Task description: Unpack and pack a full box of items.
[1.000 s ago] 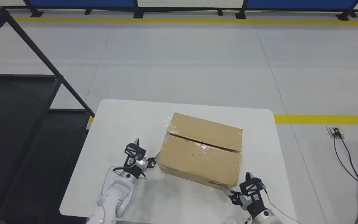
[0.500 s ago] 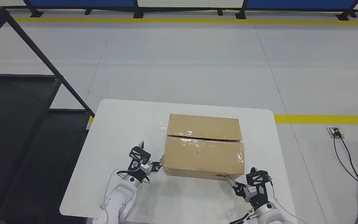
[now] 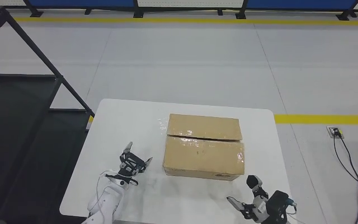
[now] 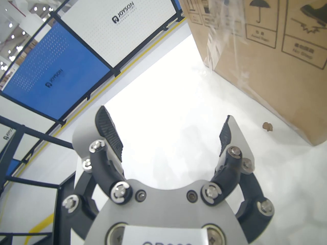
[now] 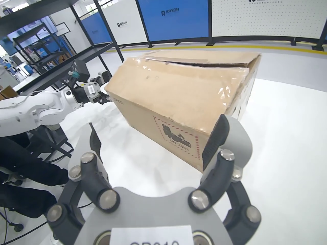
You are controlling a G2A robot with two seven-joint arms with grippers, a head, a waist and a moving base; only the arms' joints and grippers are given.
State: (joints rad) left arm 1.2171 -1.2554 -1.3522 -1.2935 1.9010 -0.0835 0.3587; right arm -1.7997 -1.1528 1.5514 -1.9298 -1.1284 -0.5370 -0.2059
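Observation:
A closed brown cardboard box lies in the middle of the white table, its top flaps meeting at a taped seam. My left gripper stands open a short way off the box's left end, touching nothing. In the left wrist view the left gripper has bare table between its fingers, and the box rises beyond it. My right gripper is open near the table's front right edge, apart from the box's near corner. In the right wrist view the right gripper faces the box.
A small brown scrap lies on the table beside the box's base. A black metal rack stands off the table's left side. Bare table lies in front of the box and to its left. Blue and white panels stand across the floor.
The box turned from skewed to square with the table. Both grippers then drew back from its corners, the left one to the left, the right one farther, toward the near edge.

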